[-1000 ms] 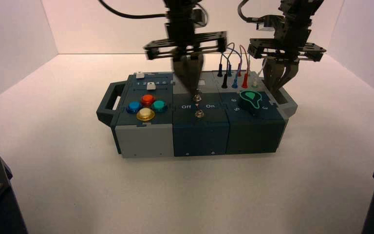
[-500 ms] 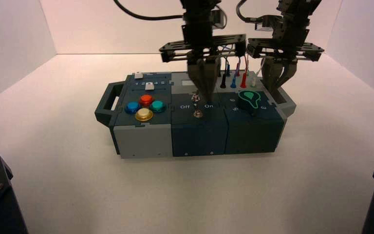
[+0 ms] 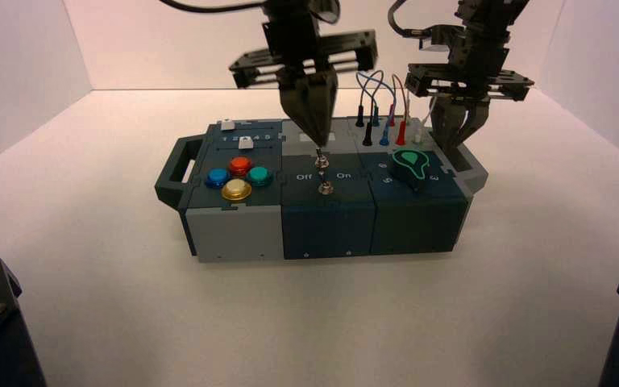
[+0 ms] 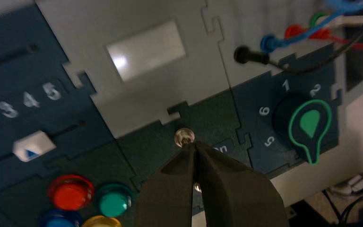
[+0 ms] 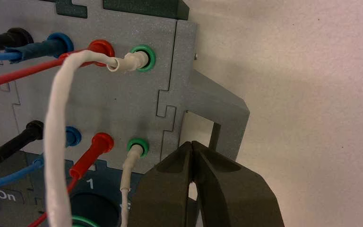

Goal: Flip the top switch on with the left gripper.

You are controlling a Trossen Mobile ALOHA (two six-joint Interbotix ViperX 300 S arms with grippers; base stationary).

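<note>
High camera looks down on the whole box, wrist cameras down from closer

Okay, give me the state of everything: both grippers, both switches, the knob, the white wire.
Left gripper: shut, tips at top switch.
Right gripper: shut, at box's right handle.
Top switch: setting unclear.
Front switch: setting unclear.
Knob: narrow end toward box's front.
White wire: plugged in.
</note>
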